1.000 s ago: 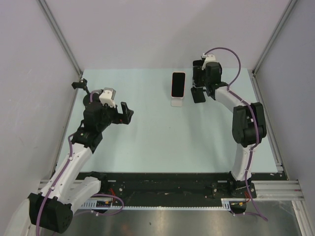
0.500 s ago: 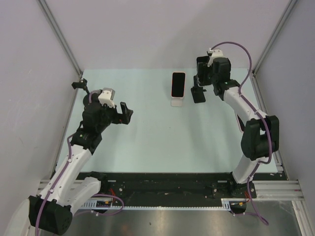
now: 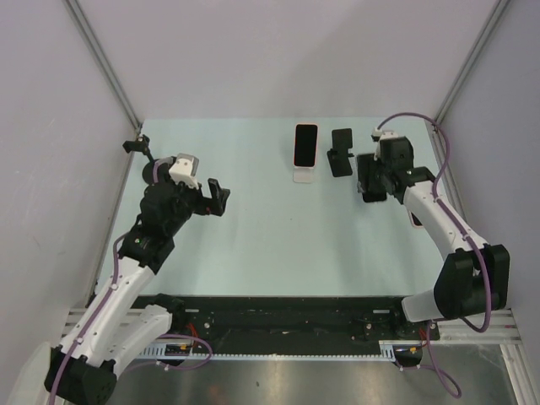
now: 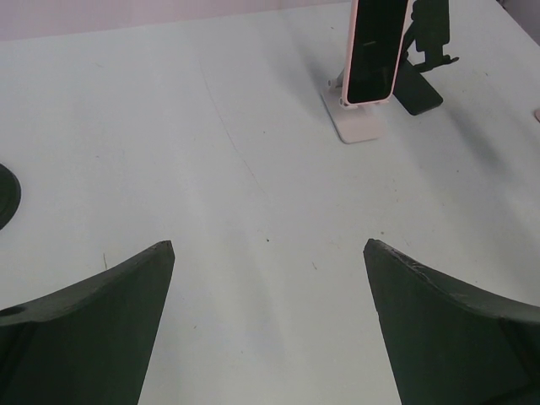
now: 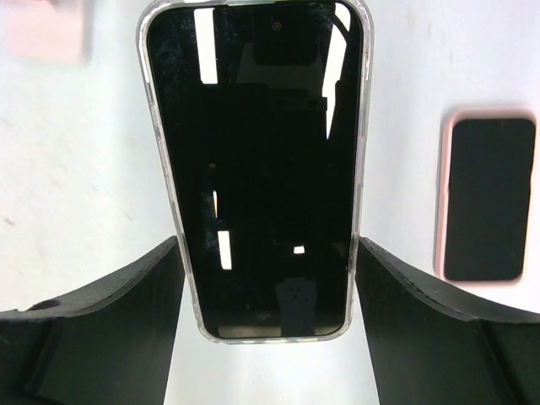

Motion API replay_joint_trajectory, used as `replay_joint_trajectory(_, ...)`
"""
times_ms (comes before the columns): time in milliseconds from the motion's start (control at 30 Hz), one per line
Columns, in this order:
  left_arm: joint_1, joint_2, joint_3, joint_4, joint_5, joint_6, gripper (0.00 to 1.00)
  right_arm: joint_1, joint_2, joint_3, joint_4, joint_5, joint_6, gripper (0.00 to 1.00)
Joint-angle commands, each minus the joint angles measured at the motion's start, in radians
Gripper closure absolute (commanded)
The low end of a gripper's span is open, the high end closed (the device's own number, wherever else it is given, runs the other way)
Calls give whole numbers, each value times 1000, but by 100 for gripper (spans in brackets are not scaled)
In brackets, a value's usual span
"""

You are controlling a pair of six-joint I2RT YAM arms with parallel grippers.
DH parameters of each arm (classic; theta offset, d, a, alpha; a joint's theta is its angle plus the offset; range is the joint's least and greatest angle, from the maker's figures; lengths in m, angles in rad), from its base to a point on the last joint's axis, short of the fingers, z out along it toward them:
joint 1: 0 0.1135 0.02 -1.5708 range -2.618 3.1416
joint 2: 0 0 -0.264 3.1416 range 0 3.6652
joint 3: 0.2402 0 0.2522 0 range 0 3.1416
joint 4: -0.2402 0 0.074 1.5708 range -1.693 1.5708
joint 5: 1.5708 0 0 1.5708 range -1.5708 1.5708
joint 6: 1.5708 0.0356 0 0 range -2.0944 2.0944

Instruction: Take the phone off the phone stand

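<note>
Grip is across the width: the right gripper (image 5: 268, 253) presses its fingers on the two long edges of the clear-cased phone (image 5: 257, 169). The phone fills the centre of the right wrist view with its screen toward the camera, so the narrow sides take the squeeze and the glass goes untouched. In the top view that phone hangs right of centre, apart from the black stand (image 3: 341, 153), which stands bare just to its left. By that, the removal looks done and only a setting-down remains. A pink-cased phone (image 3: 305, 144) leans on a white stand (image 3: 304, 175) further left. The left gripper (image 4: 270, 312) hovers over the left of the table (image 3: 253, 245), fingers wide apart with nothing between them, probably parked clear of the work.
</note>
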Motion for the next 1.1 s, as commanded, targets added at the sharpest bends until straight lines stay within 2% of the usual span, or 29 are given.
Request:
replay_joint_trajectory(0,-33,-45,4,10,-53,50,0,-54,-90,-75,-55,32,-16,100)
replay_joint_trajectory(100,-56,-56,5,5,-105,65,0,-108,-73,-76,-63,-33,-39,100)
replay_joint_trajectory(333,-92,-82,2,0,-146,88,0,-182,39,-78,-62,-16,-108,100)
replay_joint_trajectory(433,-108,-100,-1,-1,-180,108,0,-228,103,-73,-48,-112,-153,100)
replay_joint_trajectory(567,-126,-109,-4,-4,-220,125,0,-268,177,-67,-40,-124,-176,100)
replay_joint_trajectory(767,-148,-122,-7,-6,-238,126,0,-280,249,-67,-26,-142,-228,100)
replay_joint_trajectory(1067,-151,-131,-10,-4,-246,154,0,-311,355,-70,7,-145,-187,100)
